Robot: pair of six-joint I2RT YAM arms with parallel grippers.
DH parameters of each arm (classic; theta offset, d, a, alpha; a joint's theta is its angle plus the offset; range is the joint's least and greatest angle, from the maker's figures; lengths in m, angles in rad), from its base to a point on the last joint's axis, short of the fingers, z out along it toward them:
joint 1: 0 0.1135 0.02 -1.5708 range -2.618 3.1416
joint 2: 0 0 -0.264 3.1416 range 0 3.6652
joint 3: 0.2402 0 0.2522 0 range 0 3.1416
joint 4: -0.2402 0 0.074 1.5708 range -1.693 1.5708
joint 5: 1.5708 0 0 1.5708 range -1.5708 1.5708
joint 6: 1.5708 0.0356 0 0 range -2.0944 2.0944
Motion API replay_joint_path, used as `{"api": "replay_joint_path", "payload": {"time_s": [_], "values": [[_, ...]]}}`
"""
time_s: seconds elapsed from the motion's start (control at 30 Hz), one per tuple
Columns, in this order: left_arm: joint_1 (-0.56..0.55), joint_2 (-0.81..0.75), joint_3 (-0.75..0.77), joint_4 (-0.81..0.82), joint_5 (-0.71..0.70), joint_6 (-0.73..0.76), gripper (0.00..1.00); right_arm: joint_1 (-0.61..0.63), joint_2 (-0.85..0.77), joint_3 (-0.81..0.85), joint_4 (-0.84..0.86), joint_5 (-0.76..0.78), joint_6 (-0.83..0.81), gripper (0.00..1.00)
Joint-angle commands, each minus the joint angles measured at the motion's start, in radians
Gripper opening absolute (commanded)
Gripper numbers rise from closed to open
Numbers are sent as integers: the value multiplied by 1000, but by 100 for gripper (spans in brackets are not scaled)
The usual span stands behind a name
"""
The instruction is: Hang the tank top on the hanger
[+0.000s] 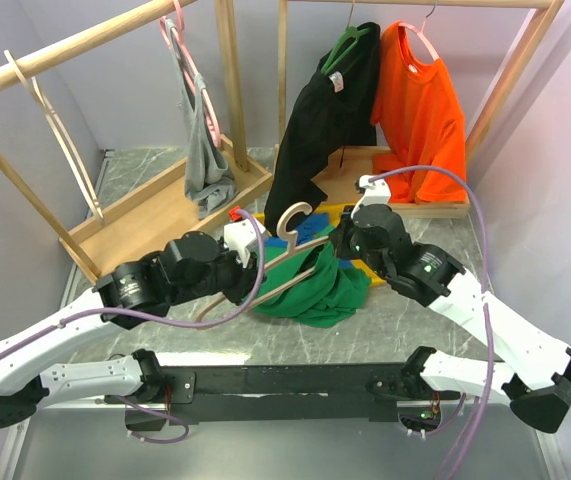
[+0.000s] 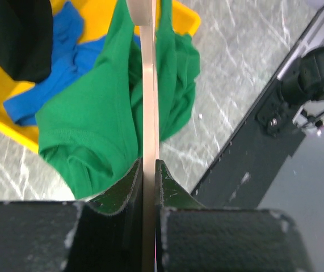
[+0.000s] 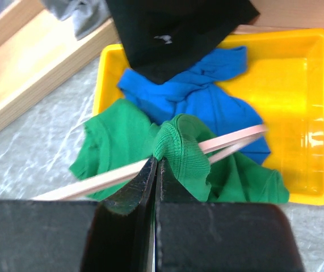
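Left tool (image 2: 149, 175) pinches the wooden hanger (image 2: 149, 85). Right tool (image 3: 156, 170) pinches a strap of the green tank top (image 3: 110, 141), bunched mid-surface against the yellow tray (image 3: 315, 113). Hold the hanger level and draw the strap along its arm.

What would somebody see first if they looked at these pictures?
Probably the bright green tank top in the middle of the table, draped over the wooden hanger that the left gripper clamps while the right gripper pinches its fabric. Next, the orange T-shirt hanging on the rack at the back right, and the yellow tray holding a blue garment.
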Motion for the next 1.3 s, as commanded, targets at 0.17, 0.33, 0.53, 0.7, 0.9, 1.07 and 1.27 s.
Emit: {"api": "replay_joint_path", "payload": {"time_s": [0.17, 0.33, 0.53, 0.7, 0.9, 1.07, 1.27], "values": [[-7, -65, -129, 426, 48, 95, 1, 47, -46, 134, -60, -25, -12, 0], [-7, -31, -180, 532, 87, 146, 1, 52, -83, 146, -90, 28, -18, 0], [66, -2, -228, 635, 277, 190, 1, 52, -137, 48, -46, 93, -30, 0], [180, 72, -194, 647, 497, 193, 1, 49, -150, -16, -12, 127, -54, 7], [229, 115, -218, 730, 569, 170, 1, 44, -193, -53, 17, 110, -66, 44], [260, 136, -243, 788, 591, 121, 1, 46, -296, -151, 169, 18, -138, 65], [266, 189, -220, 782, 601, 97, 1, 49, -327, -236, 374, -27, -225, 66]]}}
